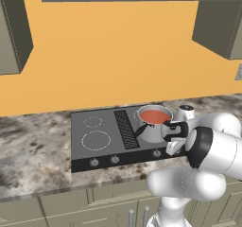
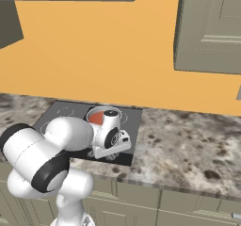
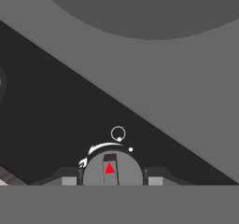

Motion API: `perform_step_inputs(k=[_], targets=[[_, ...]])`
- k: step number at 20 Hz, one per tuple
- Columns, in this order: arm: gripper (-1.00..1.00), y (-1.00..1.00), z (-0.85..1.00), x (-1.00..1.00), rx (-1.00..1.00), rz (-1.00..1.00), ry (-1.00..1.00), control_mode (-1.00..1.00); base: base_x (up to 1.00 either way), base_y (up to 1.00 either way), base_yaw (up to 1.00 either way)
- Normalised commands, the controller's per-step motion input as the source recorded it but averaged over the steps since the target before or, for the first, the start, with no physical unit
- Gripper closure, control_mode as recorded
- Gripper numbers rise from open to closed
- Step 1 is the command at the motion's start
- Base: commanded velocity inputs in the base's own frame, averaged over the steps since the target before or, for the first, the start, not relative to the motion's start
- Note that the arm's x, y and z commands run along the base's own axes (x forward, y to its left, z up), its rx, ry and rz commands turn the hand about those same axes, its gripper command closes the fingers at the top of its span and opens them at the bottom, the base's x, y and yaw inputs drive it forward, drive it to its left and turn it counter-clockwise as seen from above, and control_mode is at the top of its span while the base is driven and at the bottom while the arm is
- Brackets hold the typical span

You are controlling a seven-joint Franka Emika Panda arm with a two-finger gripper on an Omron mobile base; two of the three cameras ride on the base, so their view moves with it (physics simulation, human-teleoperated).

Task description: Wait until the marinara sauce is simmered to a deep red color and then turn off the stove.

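Sauce (image 1: pixel 154 115) sits orange-red in the steel pot (image 1: pixel 152 130) at the stove's (image 1: pixel 101 126) right front | gripper (image 3: pixel 112 180) is down at the front-right knob (image 3: pixel 112 169), fingers closed on it either side | judgement: keep the grip square and twist smoothly to off, without slipping.

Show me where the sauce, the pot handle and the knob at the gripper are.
sauce (image 1: pixel 154 115), left base view, middle of the red surface
pot handle (image 1: pixel 140 129), left base view, its black bar
knob (image 3: pixel 112 170), hand view, its face by the red mark
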Motion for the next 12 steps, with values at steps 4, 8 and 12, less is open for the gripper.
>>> perform_step_inputs(k=[4,8,12], targets=[[1.00,0.00,0.00,0.00,0.00,0.00,0.00,-1.00,0.00,0.00,0.00],[1.00,0.00,0.00,0.00,0.00,0.00,0.00,-1.00,0.00,0.00,0.00],[1.00,0.00,0.00,0.00,0.00,0.00,0.00,-1.00,0.00,0.00,0.00]])
